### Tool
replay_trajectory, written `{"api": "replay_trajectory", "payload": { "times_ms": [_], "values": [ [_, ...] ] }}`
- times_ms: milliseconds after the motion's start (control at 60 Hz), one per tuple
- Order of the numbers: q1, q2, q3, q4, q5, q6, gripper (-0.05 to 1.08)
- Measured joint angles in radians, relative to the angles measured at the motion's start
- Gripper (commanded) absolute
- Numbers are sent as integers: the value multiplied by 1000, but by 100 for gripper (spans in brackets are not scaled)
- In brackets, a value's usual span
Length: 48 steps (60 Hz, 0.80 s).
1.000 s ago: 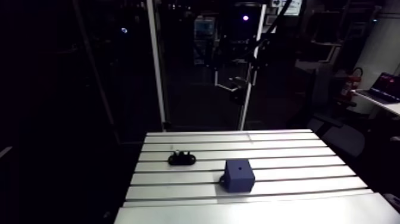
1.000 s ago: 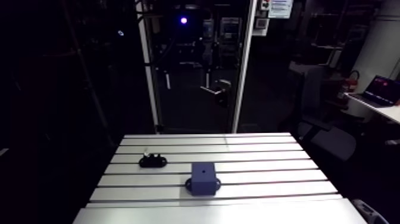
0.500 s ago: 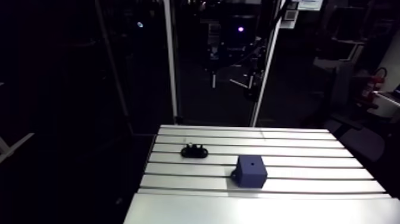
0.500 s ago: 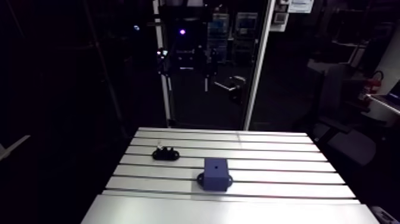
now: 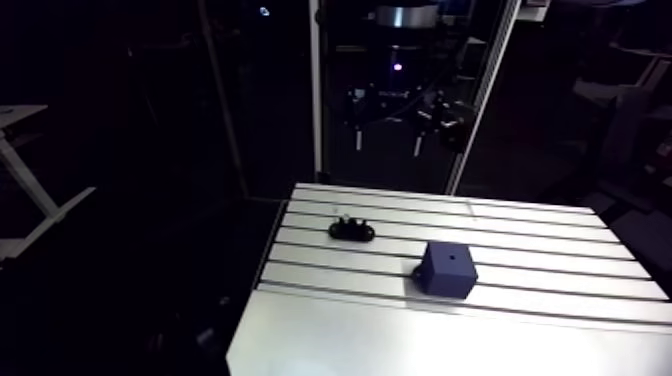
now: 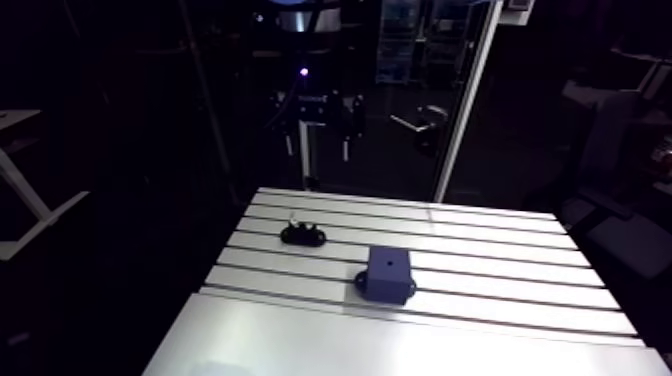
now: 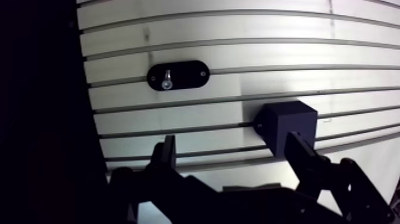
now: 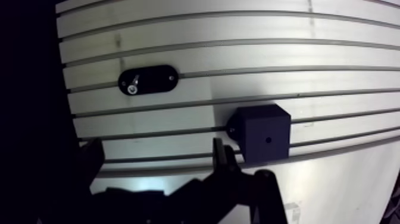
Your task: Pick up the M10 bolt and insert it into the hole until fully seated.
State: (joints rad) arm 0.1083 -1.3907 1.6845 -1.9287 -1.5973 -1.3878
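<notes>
Fingers (image 7: 165, 158) are hanging spread and empty, high above the surface (image 7: 238, 36). Block (image 7: 290, 124) is sitting just ahead, bolt (image 7: 167, 81) waiting in its holder (image 7: 191, 74) beyond. The arm view's been swinging round while the parts are staying put, so pickup's still coming.

Entry: gripper (image 5: 388, 135), two-finger type, dark body.

Arm view: sits at upper centre of the frame, small and dim. Hangs straight down beneath a silver wrist flange (image 5: 405, 14), itself cut by the top edge. Carries a violet indicator light (image 5: 398, 68) on the body, just under the flange. Ends in two pale fingertips (image 5: 358, 140), side by side, pointing downward, held high and touching nothing.

Wrist view: fingers (image 7: 167, 156) black and angular, roughly level with each other. Spread wide apart, with a broad gap between the pads. Clamps nothing.
</notes>
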Motion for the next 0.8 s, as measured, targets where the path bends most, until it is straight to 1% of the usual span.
{"api": "replay_trajectory", "payload": {
  "times_ms": [600,800],
  "values": [
    [61,122,8,-130,2,8,1],
    [77,154,7,-150,1,7,7]
  ]
}}
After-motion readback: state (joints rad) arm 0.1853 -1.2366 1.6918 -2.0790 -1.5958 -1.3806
